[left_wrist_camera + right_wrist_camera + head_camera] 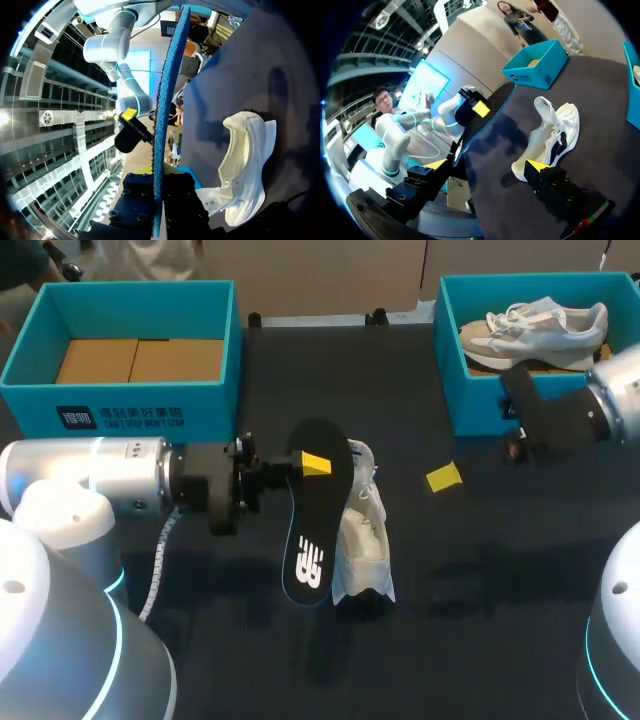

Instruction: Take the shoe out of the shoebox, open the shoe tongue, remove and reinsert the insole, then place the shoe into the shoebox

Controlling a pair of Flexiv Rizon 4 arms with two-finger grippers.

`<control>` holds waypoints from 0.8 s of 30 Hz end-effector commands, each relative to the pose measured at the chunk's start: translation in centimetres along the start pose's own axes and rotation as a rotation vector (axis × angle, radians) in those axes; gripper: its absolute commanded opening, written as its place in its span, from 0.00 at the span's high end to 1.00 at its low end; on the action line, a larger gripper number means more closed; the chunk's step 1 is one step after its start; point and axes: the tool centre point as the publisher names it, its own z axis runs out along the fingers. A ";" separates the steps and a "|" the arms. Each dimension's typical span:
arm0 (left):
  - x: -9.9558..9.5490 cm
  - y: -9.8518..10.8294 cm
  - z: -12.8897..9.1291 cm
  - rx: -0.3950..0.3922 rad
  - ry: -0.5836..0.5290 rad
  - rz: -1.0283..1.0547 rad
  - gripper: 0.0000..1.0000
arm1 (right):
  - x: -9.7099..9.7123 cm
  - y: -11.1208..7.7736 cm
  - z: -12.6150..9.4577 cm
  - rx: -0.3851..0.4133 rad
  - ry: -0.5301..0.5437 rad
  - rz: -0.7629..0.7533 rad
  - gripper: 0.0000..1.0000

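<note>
- Head view: black insole (318,510) held just above the white shoe (365,540), which lies on the table (480,570).
- Left gripper (312,464) pinches the insole; right gripper (487,164) is spread, holding nothing.
- Unsteadied, the shoe may slide when the insole pushes in.

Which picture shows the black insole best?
The head view. There the insole shows its whole black top face, gripped at one end by the left gripper, near the white shoe. The left wrist view sees only its thin blue edge. The right wrist view sees it slanted, mostly edge-on.
</note>
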 end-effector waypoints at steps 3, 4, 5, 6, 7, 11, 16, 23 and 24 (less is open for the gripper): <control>0.0 -0.1 0.1 -0.004 -0.001 0.001 1.00 | -1.2 -0.5 0.3 -0.013 -0.122 -0.138 0.00; 0.0 -0.1 0.1 -0.004 -0.001 0.001 1.00 | -1.4 -0.6 0.3 -0.005 -0.128 -0.184 0.00; 0.0 -0.1 0.1 -0.004 -0.001 0.001 1.00 | -1.6 -0.8 0.3 -0.024 -0.163 -0.230 0.00; 0.0 -0.1 0.1 -0.004 -0.001 0.001 1.00 | -1.8 -0.9 0.2 -0.028 -0.181 -0.256 0.00; 0.0 -0.1 0.1 -0.004 -0.001 0.001 1.00 | -2.0 -1.0 0.2 -0.024 -0.193 -0.289 0.00; 0.0 -0.1 0.1 -0.004 -0.001 0.001 1.00 | -2.2 -0.9 0.2 0.026 -0.239 -0.415 0.00; 0.0 -0.1 0.1 -0.004 -0.001 0.001 1.00 | -2.6 -0.3 0.5 0.158 -0.289 -0.490 0.00; 0.0 -0.1 0.1 -0.004 -0.001 0.001 1.00 | -2.8 -0.2 0.6 0.188 -0.279 -0.483 0.00; 0.0 -0.1 0.1 -0.004 -0.001 0.001 1.00 | -2.8 -0.2 0.6 0.188 -0.279 -0.483 0.00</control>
